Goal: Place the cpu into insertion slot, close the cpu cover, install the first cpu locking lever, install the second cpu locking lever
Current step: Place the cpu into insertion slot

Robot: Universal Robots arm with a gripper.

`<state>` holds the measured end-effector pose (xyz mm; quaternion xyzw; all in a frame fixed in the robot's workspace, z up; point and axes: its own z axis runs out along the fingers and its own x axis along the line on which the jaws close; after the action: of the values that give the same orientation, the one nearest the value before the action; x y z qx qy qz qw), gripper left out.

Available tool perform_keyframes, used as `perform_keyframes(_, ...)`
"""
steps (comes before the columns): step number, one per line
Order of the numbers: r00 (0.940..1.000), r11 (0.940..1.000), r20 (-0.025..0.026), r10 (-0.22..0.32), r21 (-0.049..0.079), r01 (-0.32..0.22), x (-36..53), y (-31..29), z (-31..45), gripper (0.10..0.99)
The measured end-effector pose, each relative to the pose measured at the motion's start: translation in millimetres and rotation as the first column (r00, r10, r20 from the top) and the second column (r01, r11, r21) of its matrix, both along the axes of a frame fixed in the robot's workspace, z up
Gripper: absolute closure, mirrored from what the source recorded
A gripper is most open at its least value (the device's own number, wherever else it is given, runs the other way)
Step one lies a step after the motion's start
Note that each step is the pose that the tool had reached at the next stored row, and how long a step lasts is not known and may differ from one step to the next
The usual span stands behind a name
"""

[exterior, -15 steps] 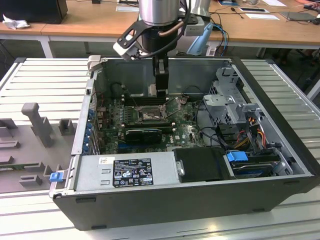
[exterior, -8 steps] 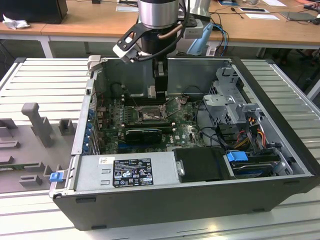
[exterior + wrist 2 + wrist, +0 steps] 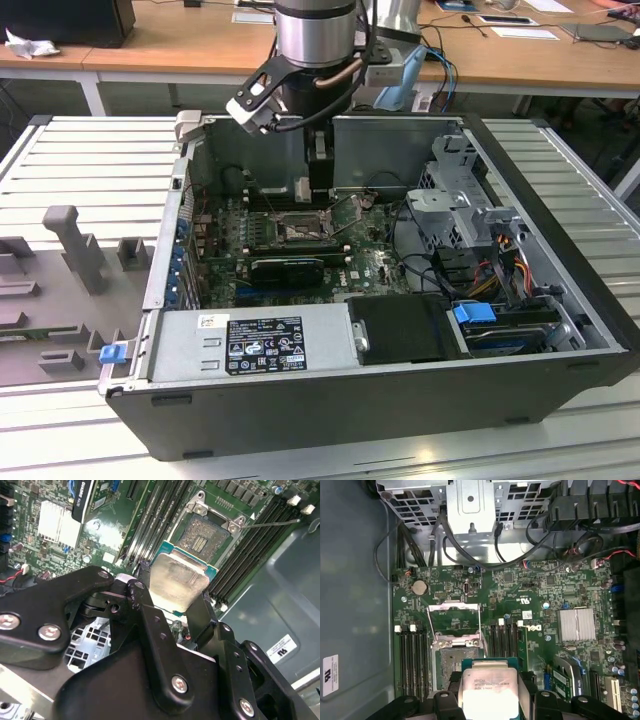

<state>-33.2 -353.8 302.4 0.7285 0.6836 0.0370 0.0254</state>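
Observation:
The cpu (image 3: 177, 582), a pale silver square on a green edge, is pinched between the black fingers (image 3: 142, 597) of my gripper (image 3: 172, 600), which is shut on it. It hangs a little above the motherboard, beside the insertion slot (image 3: 206, 534), whose dark contact field lies bare. In the first wrist view the cpu (image 3: 487, 687) overlaps the near edge of the insertion slot (image 3: 447, 665). The cpu cover (image 3: 454, 624) is swung open and stands off the slot on its far side. In the exterior view the gripper (image 3: 312, 185) reaches down inside the open computer case above the insertion slot (image 3: 300, 228).
Long black memory slots (image 3: 411, 660) flank the socket on both sides. A finned silver heatsink (image 3: 577, 625) and an expansion card (image 3: 285, 268) sit nearby. The drive cage (image 3: 455, 215) with cables, the power supply (image 3: 255, 345) and the grey case wall (image 3: 350, 605) hem in the board.

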Motion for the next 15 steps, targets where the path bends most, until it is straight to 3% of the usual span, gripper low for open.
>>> perform_keyframes(2,1.0000,1.0000,0.0000,0.000,0.000,0.000,0.0,0.6,-7.5,0.557)
perform_keyframes(8,0.9998,0.9998,0.0003,0.019,0.000,-0.019,-1.1,12.3,-29.4,0.557)
perform_keyframes(15,0.9982,0.9982,0.0016,0.061,0.000,-0.061,-3.6,17.7,-44.1,0.557)
